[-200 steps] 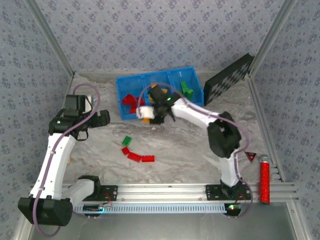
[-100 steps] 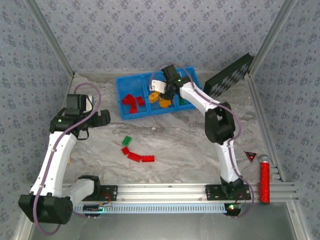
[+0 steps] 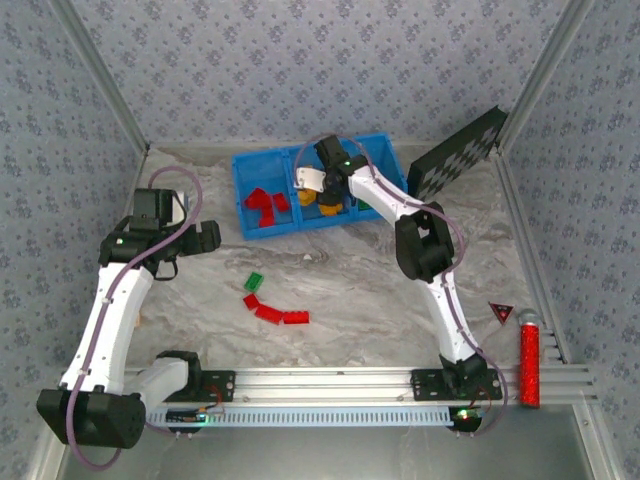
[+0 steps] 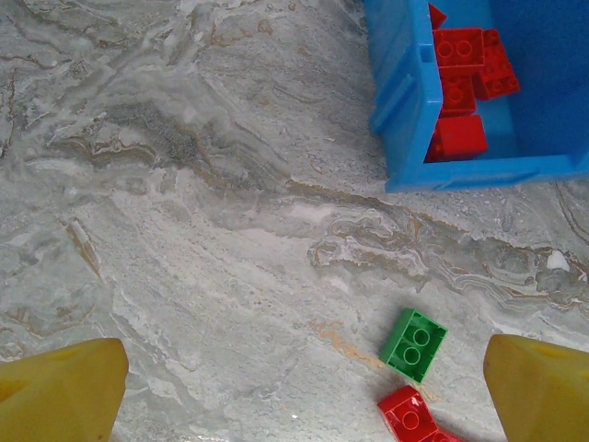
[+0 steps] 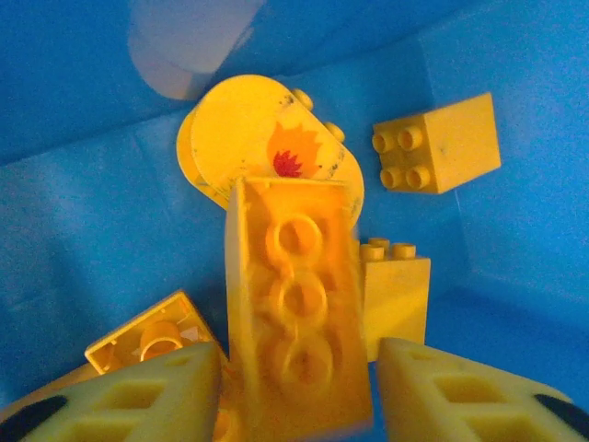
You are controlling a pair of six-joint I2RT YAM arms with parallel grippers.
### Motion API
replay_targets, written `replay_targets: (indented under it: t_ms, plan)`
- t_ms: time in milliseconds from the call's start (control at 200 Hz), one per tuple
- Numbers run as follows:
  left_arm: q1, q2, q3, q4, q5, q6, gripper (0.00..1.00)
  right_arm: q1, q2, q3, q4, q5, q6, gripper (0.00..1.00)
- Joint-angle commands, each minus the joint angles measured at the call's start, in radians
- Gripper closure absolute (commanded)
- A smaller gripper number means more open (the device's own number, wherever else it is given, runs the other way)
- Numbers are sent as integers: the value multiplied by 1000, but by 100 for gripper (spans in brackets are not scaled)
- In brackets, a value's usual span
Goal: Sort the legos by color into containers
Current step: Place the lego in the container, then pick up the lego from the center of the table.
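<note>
Yellow lego (image 5: 296,304) in parted right pincer (image 5: 299,364), inside blue tray (image 5: 74,230).

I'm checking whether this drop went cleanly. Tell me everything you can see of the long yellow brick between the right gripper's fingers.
The long yellow brick looks like glossy plastic. Its hollow underside faces the camera, with three round tubes in a row, and it appears slightly blurred. It lies tilted inside a blue tray compartment, over other yellow bricks, with its far end at a round piece bearing a flame print. It sits between the fingertips of the right gripper; whether they pinch it is unclear.
</note>
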Motion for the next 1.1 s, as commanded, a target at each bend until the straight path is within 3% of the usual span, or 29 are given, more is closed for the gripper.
replay_targets:
  t_ms: [0,195,260,365,515,650,850,1094]
  plan:
    - [-6,-27,5,-7,1,24,1,-3,-93,14,-53,-46,-2,45]
    - [-7,-43,1,0,1,26,1,31,-253,-48,-28,-75,-105,43]
    - [-7,-49,-5,7,-1,27,1,73,-354,-196,123,-124,-206,44]
    - [-6,-62,-14,11,-2,40,1,167,-462,-441,375,-195,-429,36]
    - [-6,-143,-51,21,-37,77,1,306,-425,-410,210,-210,-511,37]
    - [-7,-197,-52,17,-45,98,1,400,-408,-474,250,-238,-546,35]
    - [-7,-219,-68,34,-8,94,1,487,-304,-412,176,-231,-566,33]
    - [-12,-240,-85,42,1,92,1,523,-225,-396,138,-292,-542,34]
